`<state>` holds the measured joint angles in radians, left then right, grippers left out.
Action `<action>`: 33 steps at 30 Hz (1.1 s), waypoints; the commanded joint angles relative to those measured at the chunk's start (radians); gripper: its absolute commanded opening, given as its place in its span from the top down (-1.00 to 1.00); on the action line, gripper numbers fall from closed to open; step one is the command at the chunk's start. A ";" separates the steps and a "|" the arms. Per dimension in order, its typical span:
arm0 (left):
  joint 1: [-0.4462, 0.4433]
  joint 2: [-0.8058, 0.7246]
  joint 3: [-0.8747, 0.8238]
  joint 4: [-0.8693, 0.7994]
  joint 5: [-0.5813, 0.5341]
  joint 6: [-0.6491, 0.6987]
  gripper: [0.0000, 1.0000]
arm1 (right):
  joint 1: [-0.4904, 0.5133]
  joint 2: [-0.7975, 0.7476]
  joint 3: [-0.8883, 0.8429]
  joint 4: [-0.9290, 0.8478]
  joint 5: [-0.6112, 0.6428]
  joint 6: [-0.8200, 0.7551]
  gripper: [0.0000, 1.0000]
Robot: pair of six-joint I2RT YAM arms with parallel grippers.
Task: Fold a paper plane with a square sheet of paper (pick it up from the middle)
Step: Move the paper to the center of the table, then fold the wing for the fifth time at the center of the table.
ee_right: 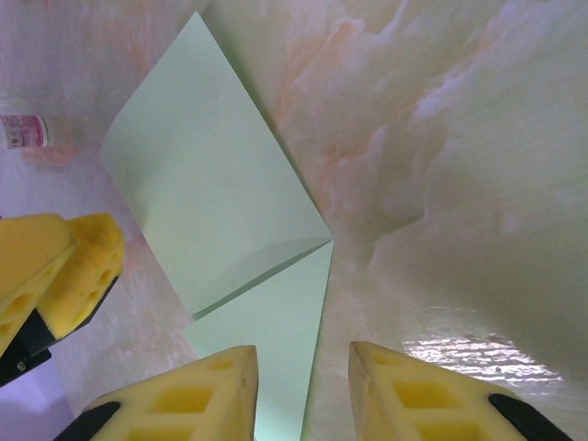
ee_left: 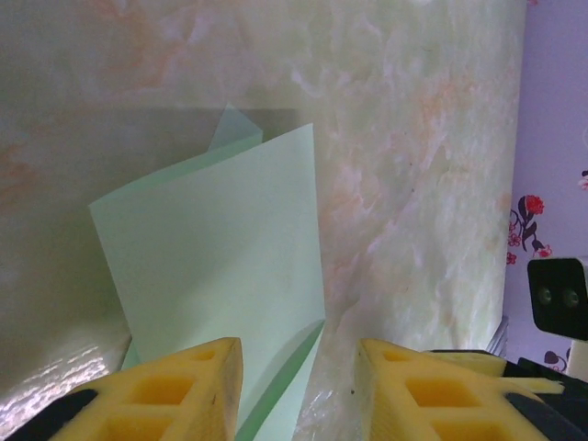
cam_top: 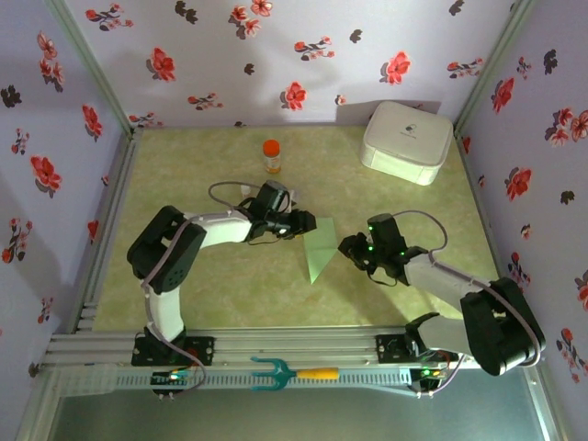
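**A:** Where is the sheet of paper [cam_top: 319, 250] lying?

**B:** On the marbled green table [cam_top: 230, 294], about mid-table. It is folded down to a pointed shape, and a crease shows where one layer overlaps another. It sits between the two arms: the left gripper [cam_top: 308, 225] is at its far left corner, and the right gripper [cam_top: 349, 246] is just beside its right edge.

**A:** Are the fingers on it?

**B:** Both pairs stand parted. In the left wrist view, one of the yellow fingers [ee_left: 184, 386] covers the paper's near part. The paper's edge runs into the gap, and the other finger is over bare table. In the right wrist view, the lower flap reaches into the gap between that gripper's fingers [ee_right: 404, 395]. I cannot tell whether any pad touches the paper.

**A:** What else is around?

**B:** An orange-capped bottle [cam_top: 271, 156] stands upright behind the paper, well apart. A white rounded box [cam_top: 407, 141] sits in the far right corner. A teal fork-shaped tool [cam_top: 292, 374] with a yellow handle lies on the metal rail [cam_top: 303, 344] at the near edge. What crowds each gripper is the other one.
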<state>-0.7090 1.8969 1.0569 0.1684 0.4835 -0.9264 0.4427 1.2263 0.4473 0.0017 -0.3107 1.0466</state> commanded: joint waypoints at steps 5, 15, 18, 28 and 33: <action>-0.007 0.069 0.015 0.039 0.024 -0.028 0.28 | -0.007 -0.009 -0.036 0.062 -0.023 0.000 0.26; -0.007 0.087 -0.079 0.095 0.064 -0.016 0.45 | -0.009 0.042 -0.027 0.112 -0.065 0.004 0.13; -0.007 0.065 -0.128 0.123 0.073 -0.011 0.51 | -0.008 0.038 -0.027 0.105 -0.063 0.008 0.12; -0.004 0.016 -0.185 0.129 0.075 0.011 0.57 | -0.014 0.082 -0.031 0.150 -0.102 0.034 0.21; -0.004 0.009 -0.177 0.125 0.067 0.008 0.60 | -0.024 0.119 -0.019 0.153 -0.113 0.031 0.14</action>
<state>-0.7071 1.9282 0.8963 0.3561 0.5358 -0.9360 0.4313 1.3289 0.4236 0.1390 -0.3996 1.0733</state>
